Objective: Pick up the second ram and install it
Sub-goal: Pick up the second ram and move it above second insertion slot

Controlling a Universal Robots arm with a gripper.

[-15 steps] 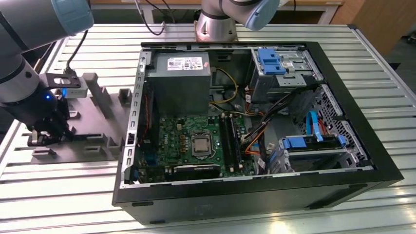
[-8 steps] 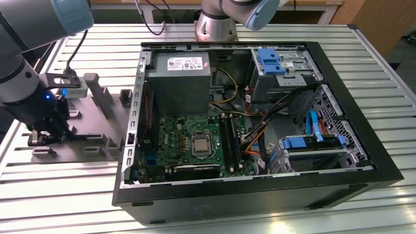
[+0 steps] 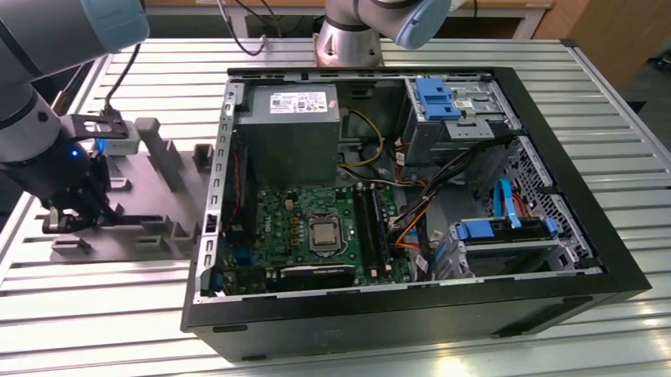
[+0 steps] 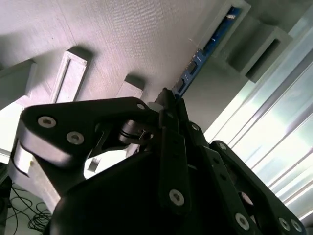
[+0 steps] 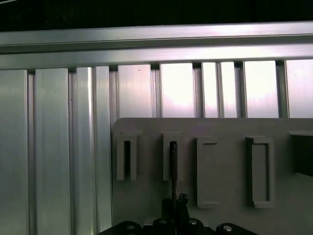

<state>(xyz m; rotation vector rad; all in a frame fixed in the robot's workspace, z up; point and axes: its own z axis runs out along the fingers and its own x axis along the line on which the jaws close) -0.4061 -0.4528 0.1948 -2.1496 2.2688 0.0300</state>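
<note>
Your claw [image 3: 71, 221] is down over the grey fixture plate [image 3: 168, 206], and the open computer case [image 3: 419, 318] sits just beside that plate. In both wrist views it's clenched on the memory stick [image 4: 195, 63] [image 5: 172, 161]. The stick stands on edge on the plate, its far end in a slotted block [image 4: 230, 29].

The second ram [image 4: 203, 53] stands in the fixture plate [image 3: 157, 206], at the exterior view's left of the case [image 3: 419, 314].
</note>
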